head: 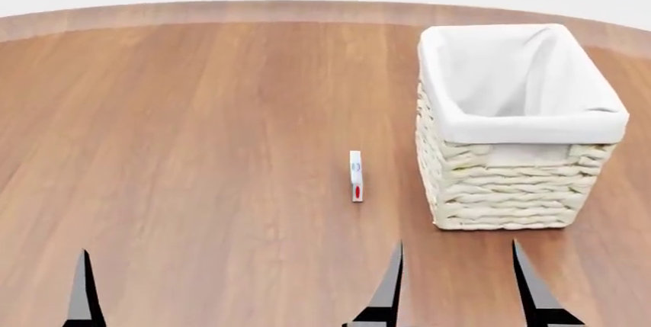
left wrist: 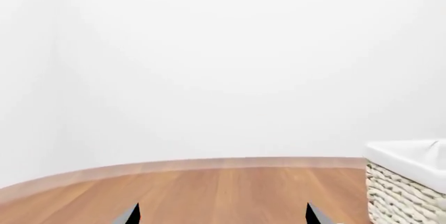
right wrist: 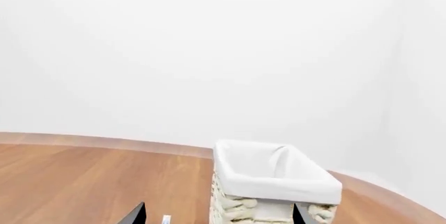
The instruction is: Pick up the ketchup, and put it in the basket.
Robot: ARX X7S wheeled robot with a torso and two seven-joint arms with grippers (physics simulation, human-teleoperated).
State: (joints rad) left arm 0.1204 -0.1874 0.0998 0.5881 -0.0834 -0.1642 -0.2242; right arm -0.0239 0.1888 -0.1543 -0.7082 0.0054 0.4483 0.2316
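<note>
Right end effector (head: 455, 245) low at the near edge of the head view, the two dark fingertips well apart, wide open, nothing held between them. Just beyond it, a little to the right, the basket (head: 508, 182), standing upright on the wooden surface (head: 203, 152), apart from both fingertips. In the right wrist view, the same basket (right wrist: 272, 182) seen directly ahead of the right end effector (right wrist: 219, 207).

Left end effector (left wrist: 223, 205) also wide open and holding nothing, with only bare wood ahead of it. Basket (left wrist: 404, 192) far off to its right side, only one corner showing in the left wrist view. In the head view only one left fingertip (head: 84, 266) visible, at the near left.

Ketchup not identifiable for certain in any of the three views; cannot tell where it lies.

Basket rectangular, cream-white woven wicker, with a white cloth liner folded over the rim; no object visible inside.

Left of the basket, near but not touching, a loose item, small and white with a red spot, which may or may not be the ketchup, narrow side toward the camera; also visible low in the right wrist view (right wrist: 166, 219).

Counted: one basket, one small white item, two end effectors.
</note>
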